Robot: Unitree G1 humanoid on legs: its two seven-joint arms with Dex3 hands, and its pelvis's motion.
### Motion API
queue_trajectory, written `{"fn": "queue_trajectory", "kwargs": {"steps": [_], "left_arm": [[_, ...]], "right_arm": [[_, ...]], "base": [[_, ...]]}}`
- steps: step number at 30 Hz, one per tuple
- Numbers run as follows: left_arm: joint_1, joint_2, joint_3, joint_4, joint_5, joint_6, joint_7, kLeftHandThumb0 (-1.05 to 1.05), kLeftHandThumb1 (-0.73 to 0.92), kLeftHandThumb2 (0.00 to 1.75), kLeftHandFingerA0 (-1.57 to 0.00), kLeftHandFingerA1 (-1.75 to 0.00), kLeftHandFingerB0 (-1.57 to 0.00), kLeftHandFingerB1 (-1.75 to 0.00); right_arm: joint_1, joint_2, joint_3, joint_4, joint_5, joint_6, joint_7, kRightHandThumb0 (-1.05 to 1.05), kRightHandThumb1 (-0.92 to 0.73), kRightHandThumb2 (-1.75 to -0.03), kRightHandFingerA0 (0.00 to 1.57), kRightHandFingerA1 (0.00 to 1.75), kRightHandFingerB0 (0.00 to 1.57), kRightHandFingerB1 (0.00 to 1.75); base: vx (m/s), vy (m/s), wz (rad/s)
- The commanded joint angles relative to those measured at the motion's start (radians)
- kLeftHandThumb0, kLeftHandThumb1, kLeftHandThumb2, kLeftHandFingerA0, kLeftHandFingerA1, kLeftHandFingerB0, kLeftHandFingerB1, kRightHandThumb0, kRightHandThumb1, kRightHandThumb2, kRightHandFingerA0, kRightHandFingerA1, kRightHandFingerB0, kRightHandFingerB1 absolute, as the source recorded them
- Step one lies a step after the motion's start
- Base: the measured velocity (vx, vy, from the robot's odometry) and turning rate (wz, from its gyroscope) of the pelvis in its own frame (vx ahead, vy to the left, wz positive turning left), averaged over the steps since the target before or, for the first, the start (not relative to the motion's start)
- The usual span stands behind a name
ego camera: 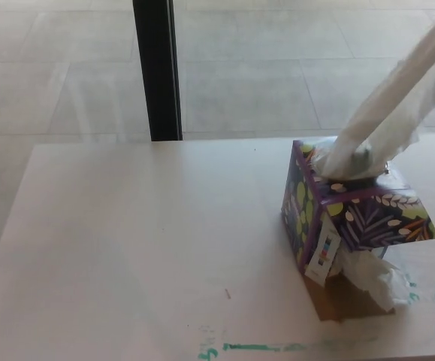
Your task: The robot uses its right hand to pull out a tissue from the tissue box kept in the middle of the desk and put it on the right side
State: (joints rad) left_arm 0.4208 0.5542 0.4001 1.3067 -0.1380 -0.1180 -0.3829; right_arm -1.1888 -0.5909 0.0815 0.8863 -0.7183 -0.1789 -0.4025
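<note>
A purple tissue box (352,214) with leaf and dot patterns stands on the pale desk (149,248), right of its middle. A white tissue (397,105) stretches taut from the box's top opening up to the picture's top right corner, where it leaves the view. Neither of my hands shows in the head view. A crumpled white tissue (375,274) lies on the desk against the box's front right foot.
A black vertical post (157,68) stands behind the desk's far edge. Beyond it is a tiled floor (277,68). Green marks (255,347) run along the desk's near edge. A brown patch (345,301) lies under the box's front.
</note>
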Motion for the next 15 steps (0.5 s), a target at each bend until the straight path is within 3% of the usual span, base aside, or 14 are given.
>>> {"fn": "queue_trajectory", "kwargs": {"steps": [1,6,7,8,9,10,12,13,15], "left_arm": [[0.016,0.013,0.005,0.007,-0.004,-0.007,0.007,-0.88,0.92,0.71,-0.43,-0.47,-0.43,-0.44],[0.033,0.02,-0.003,0.004,0.006,-0.025,0.003,-0.89,0.92,0.74,-0.43,-0.48,-0.44,-0.45],[0.031,0.016,0.016,0.004,-0.014,-0.011,0.01,-0.82,0.72,1.16,-0.42,-0.58,-0.46,-0.58],[0.037,0.019,0.01,0.002,-0.007,-0.014,0.004,-0.89,0.92,0.7,-0.42,-0.47,-0.44,-0.44],[0.041,0.021,0.005,0.001,0.0,-0.018,0.003,-0.86,0.75,1.11,-0.33,-0.54,-0.41,-0.54],[0.042,0.02,0.004,0.002,0.001,-0.017,0.007,-0.88,0.92,0.72,-0.38,-0.46,-0.48,-0.45],[0.042,0.022,0.006,0.004,-0.002,-0.009,0.001,-0.9,0.92,0.75,-0.37,-0.46,-0.47,-0.46],[0.042,0.026,0.007,0.003,-0.004,-0.017,-0.014,-0.86,0.8,1.21,-0.3,-0.53,-0.34,-0.53],[0.036,0.023,0.026,0.007,-0.023,0.001,-0.017,-0.85,0.78,1.18,-0.27,-0.53,-0.42,-0.58]], "right_arm": [[-0.089,-0.094,0.003,0.07,0.003,0.021,-0.087,-0.27,-0.49,-1.0,0.95,1.75,0.69,1.68],[-0.161,-0.17,0.008,0.129,0.019,0.041,-0.079,-0.29,-0.49,-1.02,0.95,1.75,0.74,1.63],[-0.187,-0.196,0.023,0.157,-0.001,0.031,-0.109,-0.33,-0.48,-1.01,0.98,1.75,0.74,1.69],[-0.197,-0.219,0.025,0.172,0.004,0.011,-0.114,-0.35,-0.52,-1.0,0.96,1.75,0.77,1.65],[-0.201,-0.232,0.024,0.179,0.011,-0.003,-0.115,-0.33,-0.5,-1.05,0.97,1.75,0.79,1.65],[-0.199,-0.243,0.023,0.181,0.019,-0.018,-0.117,-0.32,-0.51,-1.05,1.01,1.75,0.74,1.71],[-0.191,-0.264,0.033,0.182,0.016,-0.04,-0.14,-0.32,-0.52,-1.02,1.01,1.75,0.73,1.7],[-0.193,-0.27,0.045,0.185,0.002,-0.033,-0.165,-0.32,-0.52,-0.98,1.01,1.75,0.72,1.71],[-0.197,-0.283,0.06,0.184,0.001,-0.029,-0.145,-0.31,-0.44,-0.98,1.0,1.75,0.74,1.67]], "base": [[0.0,0.0,0.0],[0.0,0.0,0.0],[0.0,0.0,0.0],[0.0,0.0,0.0],[0.0,0.0,0.0],[0.0,0.0,0.0],[0.0,0.0,0.0],[0.0,0.0,0.0],[0.0,0.0,0.0]]}}
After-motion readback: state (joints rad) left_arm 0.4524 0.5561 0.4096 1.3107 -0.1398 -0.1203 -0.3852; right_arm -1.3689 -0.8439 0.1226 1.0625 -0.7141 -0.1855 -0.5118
